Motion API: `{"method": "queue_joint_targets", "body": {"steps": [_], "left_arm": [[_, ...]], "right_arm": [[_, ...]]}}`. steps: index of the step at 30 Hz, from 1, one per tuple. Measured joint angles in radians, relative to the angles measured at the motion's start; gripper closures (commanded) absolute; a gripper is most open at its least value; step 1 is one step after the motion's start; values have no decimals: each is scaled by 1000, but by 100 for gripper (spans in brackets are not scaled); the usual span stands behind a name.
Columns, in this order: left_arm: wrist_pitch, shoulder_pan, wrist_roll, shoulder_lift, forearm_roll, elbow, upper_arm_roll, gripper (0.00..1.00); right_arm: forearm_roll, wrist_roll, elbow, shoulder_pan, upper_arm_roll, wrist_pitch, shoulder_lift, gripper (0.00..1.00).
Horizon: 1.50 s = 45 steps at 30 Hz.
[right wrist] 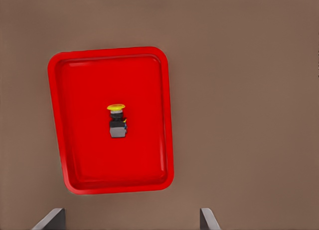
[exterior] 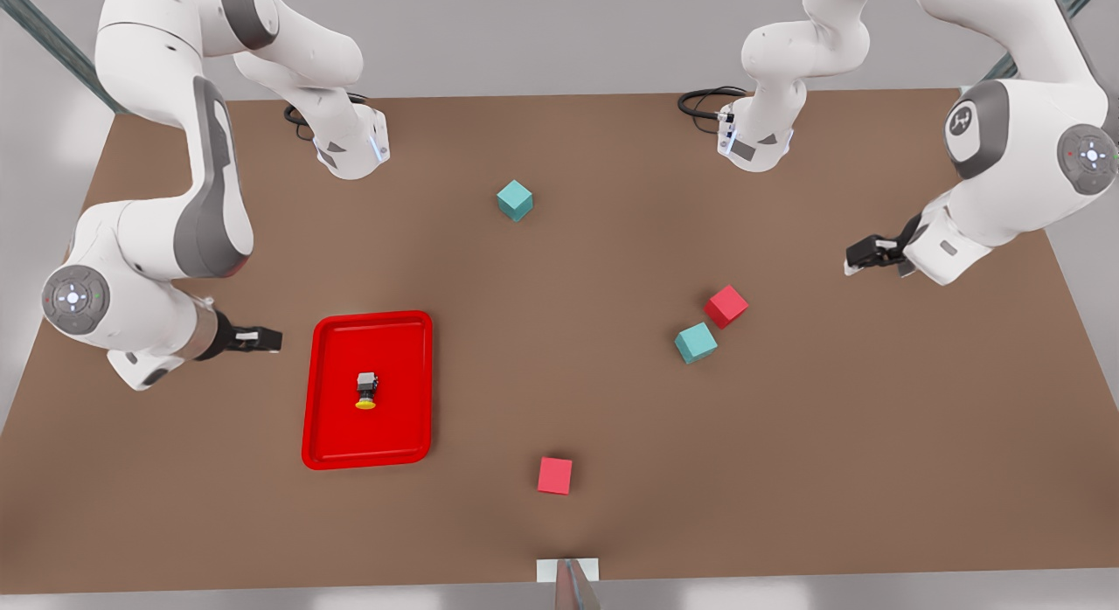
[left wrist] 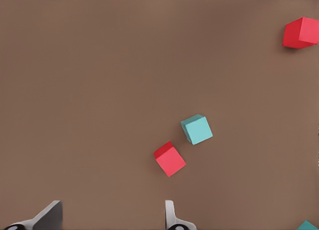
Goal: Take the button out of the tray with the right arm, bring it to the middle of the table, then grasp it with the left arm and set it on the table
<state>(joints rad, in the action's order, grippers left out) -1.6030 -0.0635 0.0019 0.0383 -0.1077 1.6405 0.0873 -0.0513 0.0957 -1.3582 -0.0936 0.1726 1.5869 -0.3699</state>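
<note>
The button (exterior: 366, 390), a dark boxy body with a yellow cap, lies on its side in the middle of the red tray (exterior: 402, 418) on the front view's left. The right wrist view looks down on the button (right wrist: 117, 121) and tray (right wrist: 84, 155). My right gripper (exterior: 262, 339) hovers open just beside the tray's left edge, its fingertips (right wrist: 52, 219) apart with nothing between them. My left gripper (exterior: 861, 259) hangs open over the table (exterior: 559, 374) at the front view's right, fingertips (left wrist: 170, 215) spread, a short way from a red and teal cube pair.
A red cube (exterior: 726, 306) and a teal cube (exterior: 696, 343) sit close together right of centre; the left wrist view shows them as red cube (left wrist: 170, 159) and teal cube (left wrist: 196, 129). Another teal cube (exterior: 515, 200) lies toward the back, another red cube (exterior: 555, 475) near the front edge.
</note>
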Motion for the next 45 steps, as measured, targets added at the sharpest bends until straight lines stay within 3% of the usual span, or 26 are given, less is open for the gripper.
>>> {"method": "queue_joint_targets", "body": {"steps": [9, 17, 24, 28, 30, 37, 45], "left_arm": [[-12, 59, -7, 68, 17, -80, 6, 0], [12, 137, -28, 118, 51, -95, 12, 0], [13, 145, -42, 148, 63, -100, 12, 0], [12, 145, -47, 173, 64, -106, 12, 0], [7, 145, -50, 190, 65, -108, 12, 0], [-15, 149, -56, 245, 66, -129, 12, 0], [-53, 195, -72, 284, 100, -136, 23, 0]], "right_arm": [[2, 47, 1, 37, 1, 67, -21, 0], [2, 107, 49, 121, 1, 162, -185, 0], [-23, 90, -64, 105, 1, 264, -271, 0], [-148, 49, -183, -140, 271, 315, -295, 0], [-192, 32, -288, -220, 344, 402, -278, 0], [-270, 11, -324, -217, 368, 611, -277, 0], [-315, 14, -361, -218, 365, 691, -287, 0]]}}
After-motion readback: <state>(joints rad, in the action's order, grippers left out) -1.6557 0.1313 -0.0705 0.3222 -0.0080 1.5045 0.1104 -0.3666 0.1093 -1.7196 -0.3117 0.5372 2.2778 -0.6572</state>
